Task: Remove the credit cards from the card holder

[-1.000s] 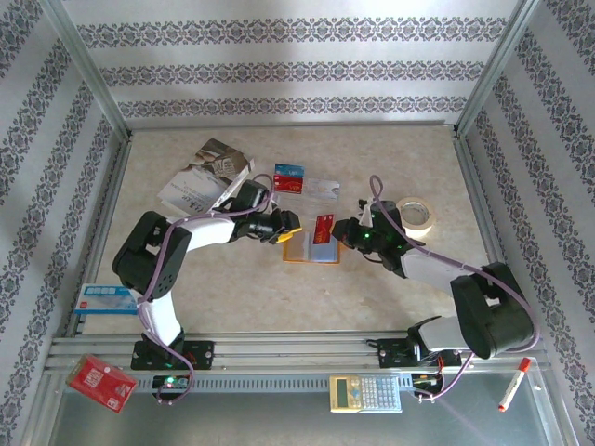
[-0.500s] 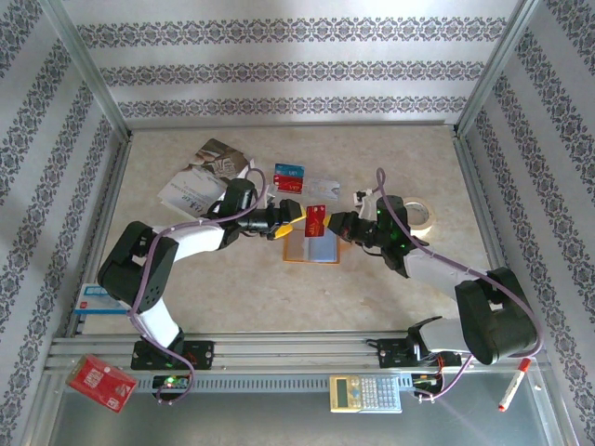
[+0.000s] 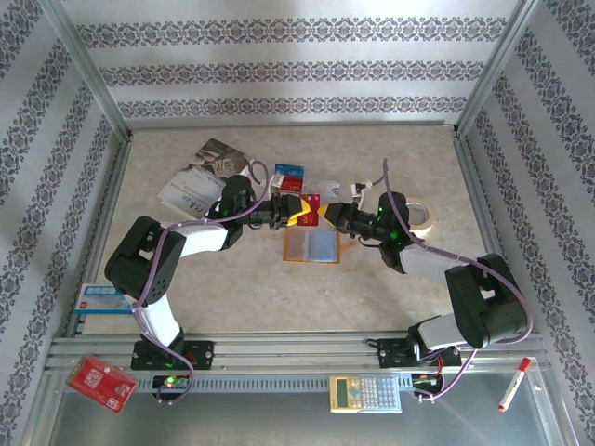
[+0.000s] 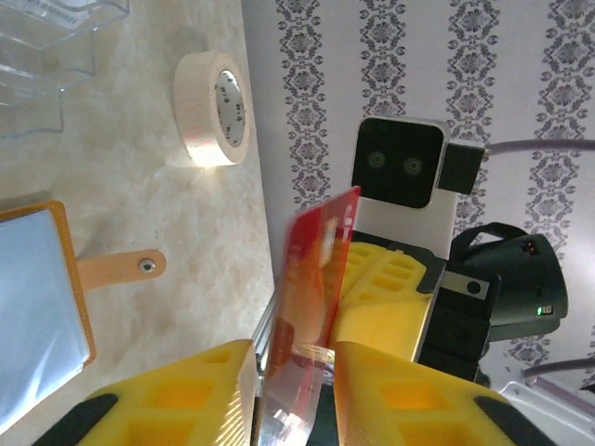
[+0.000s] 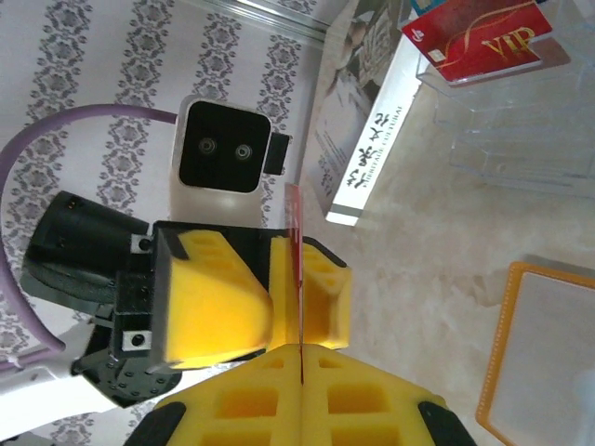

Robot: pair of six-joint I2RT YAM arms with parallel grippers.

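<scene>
The right gripper [image 5: 299,376] is clamped flat on the edge of 1 red credit card [image 5: 296,269], which stands upright above the beige table [image 3: 232,279]. Facing it, the left gripper [image 4: 293,381] has its 2 yellow fingers [image 4: 186,390] close in on either side of the same card, though whether they actually pinch it cannot be told. From above, the 2 grippers meet tip to tip over the middle of the table with the card between them.

Just on the near side of them lies the 1 orange card holder [image 3: 311,247], open and flat. Its blue-grey clear pockets face up and its snap strap [image 4: 121,268] lies out on the tabletop. On the far side, 3 more cards rest at a clear plastic stand [image 3: 325,189]: 1 silver-white card, 1 blue card [image 3: 290,171] and 1 red VIP card [image 5: 483,42] just beside it. That makes 4 cards in view, 2 red, 1 blue and 1 silver-white, all out of the holder.

Further out, 1 roll of pale tape [image 3: 416,216] sits to the right of the right gripper, and 1 white glossy booklet [image 3: 195,186] lies on the far left, beside the left arm. At the table's left edge is 1 white-and-blue box [image 3: 107,299]. Along the near metal shelf lie 1 red patterned packet [image 3: 102,381], 1 grey-and-yellow calculator [image 3: 364,392] and 1 red-capped marker [image 3: 513,383], well apart from one another
</scene>
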